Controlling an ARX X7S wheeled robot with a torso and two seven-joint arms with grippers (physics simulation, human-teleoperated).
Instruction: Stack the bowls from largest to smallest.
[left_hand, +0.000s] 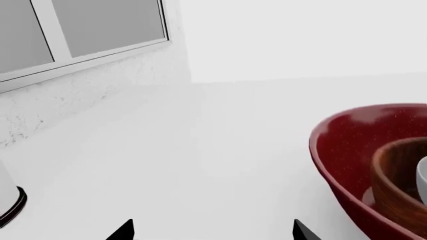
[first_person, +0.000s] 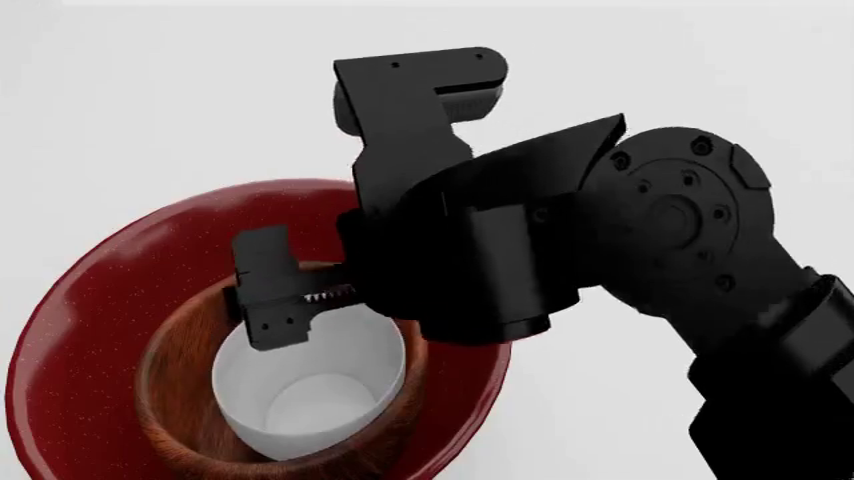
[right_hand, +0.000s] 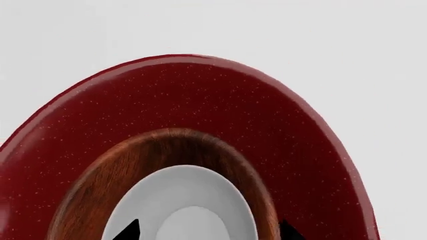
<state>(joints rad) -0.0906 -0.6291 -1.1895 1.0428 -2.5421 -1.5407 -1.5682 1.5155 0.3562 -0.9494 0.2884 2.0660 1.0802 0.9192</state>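
The three bowls sit nested: the large glossy dark-red bowl (first_person: 94, 300) holds the brown wood-grain bowl (first_person: 180, 400), and the small light-grey bowl (first_person: 314, 400) rests inside that. My right gripper (right_hand: 208, 231) hovers open just over the grey bowl (right_hand: 187, 200). One tip is over its inside and the other is beyond its rim, above the brown bowl (right_hand: 167, 145). Both black fingers show in the head view. My left gripper (left_hand: 213, 231) is open and empty over the bare white surface beside the red bowl (left_hand: 347, 150).
The bulky right arm (first_person: 641, 230) hides the right side of the stack in the head view. In the left wrist view a white object with a black base (left_hand: 10, 200) stands at the edge, near a rough white wall with a window (left_hand: 87, 30).
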